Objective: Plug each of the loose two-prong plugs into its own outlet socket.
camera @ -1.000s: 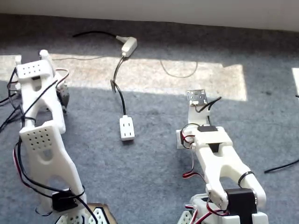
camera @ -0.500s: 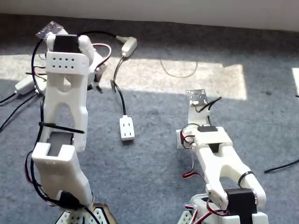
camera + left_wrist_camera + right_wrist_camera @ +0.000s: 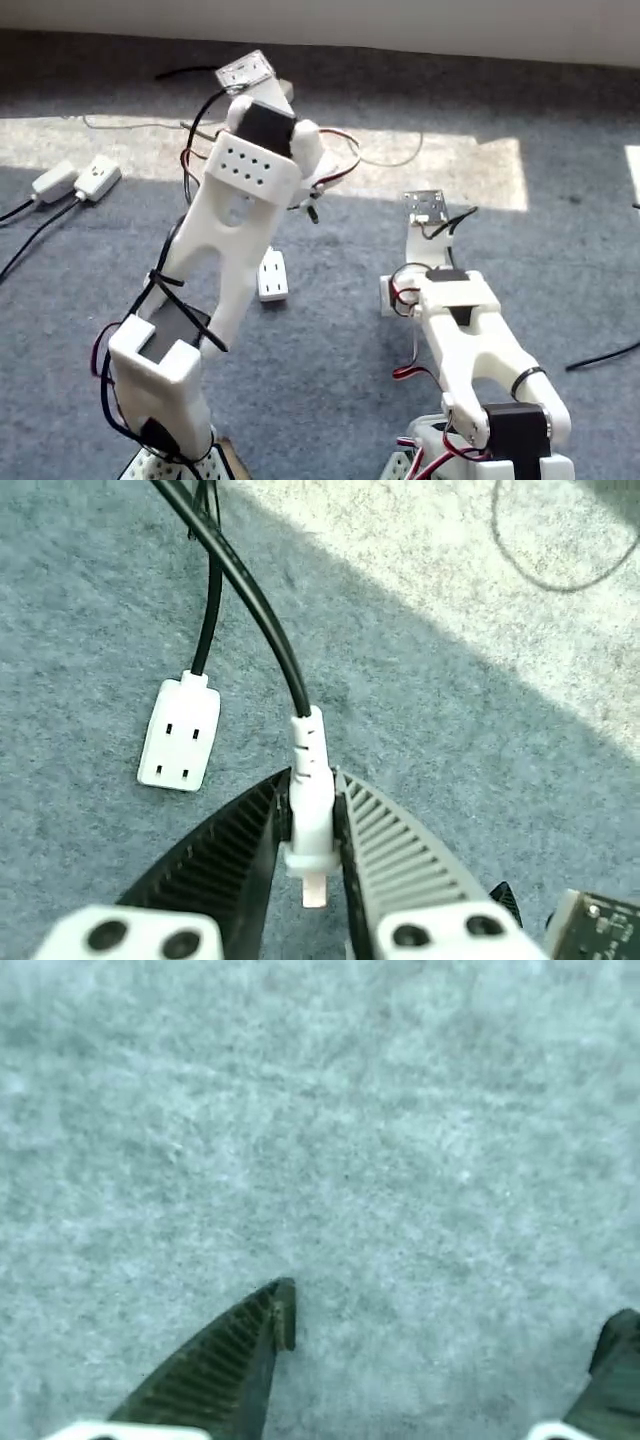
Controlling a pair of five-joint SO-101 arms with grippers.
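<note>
- Left gripper (image 3: 312,780) fingers (image 3: 385,830) are clamped tight on a white plug (image 3: 310,815), with no gap on either side. The plug's black cord (image 3: 250,590) runs out past the fingertips.
- The end of the plug away from the cord carries the prongs. A short white stub pokes back toward the wrist.
- Right gripper (image 3: 450,1320) is spread wide with nothing in it, low over bare carpet (image 3: 400,1110).
- Change: the left arm (image 3: 240,200) has swung in the last second from the far-left side to the middle. It was low at first, then raised, and is now stretched over the middle.
- The right arm (image 3: 460,320) hasn't moved.
- The swing uncovered two white cord ends (image 3: 98,175) lying at the far left. I can't tell whether they are plugs or sockets.
- The white socket (image 3: 180,732) lies flat on the carpet with its slots up. In the high view it sits just beside the left arm (image 3: 271,277), partly behind it.
- In the wrist view the plug hangs near the socket, off to one side and not touching it.
- Likely meaning: the carry is about done, and the plug is brought in but not lined up.
- Still to do: turn the prongs toward the slots, center the plug and push it in. Only the plug at the back looks seated yet.
</note>
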